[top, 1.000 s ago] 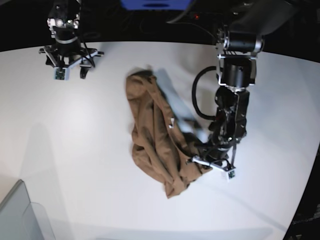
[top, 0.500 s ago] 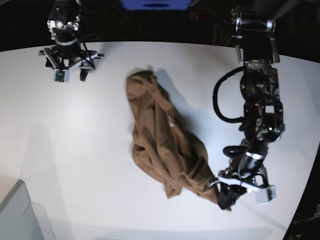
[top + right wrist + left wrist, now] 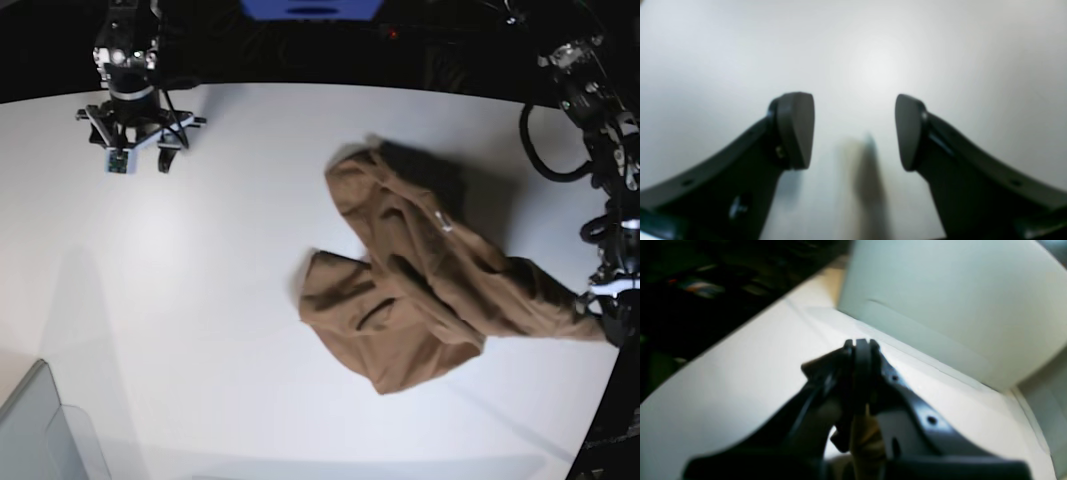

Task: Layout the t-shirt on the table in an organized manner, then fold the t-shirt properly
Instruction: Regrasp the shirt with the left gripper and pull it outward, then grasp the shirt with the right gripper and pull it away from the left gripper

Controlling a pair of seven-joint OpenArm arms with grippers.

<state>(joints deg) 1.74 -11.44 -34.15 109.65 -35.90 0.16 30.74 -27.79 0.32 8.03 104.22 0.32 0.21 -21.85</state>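
Observation:
The tan-brown t-shirt [image 3: 420,290] lies crumpled on the white table [image 3: 180,300], right of centre, with one end stretched toward the right edge. Its tiny pale tag [image 3: 443,225] shows on top. My left gripper [image 3: 608,322] is at the table's right edge, shut on that stretched end. In the left wrist view the jaws [image 3: 862,344] are closed with a strip of tan cloth [image 3: 862,433] between them. My right gripper [image 3: 135,155] is at the far left back, open and empty, well away from the shirt. In the right wrist view [image 3: 855,130] it hangs over bare table.
A grey translucent bin [image 3: 40,430] stands at the front left corner. The table's curved edge [image 3: 600,400] runs close to my left gripper. A large pale surface [image 3: 957,293] fills the upper right of the left wrist view.
My left gripper has moved right, to the table's right edge, dragging the shirt with it. The shirt has shifted right and stretched out. The right arm has not moved.

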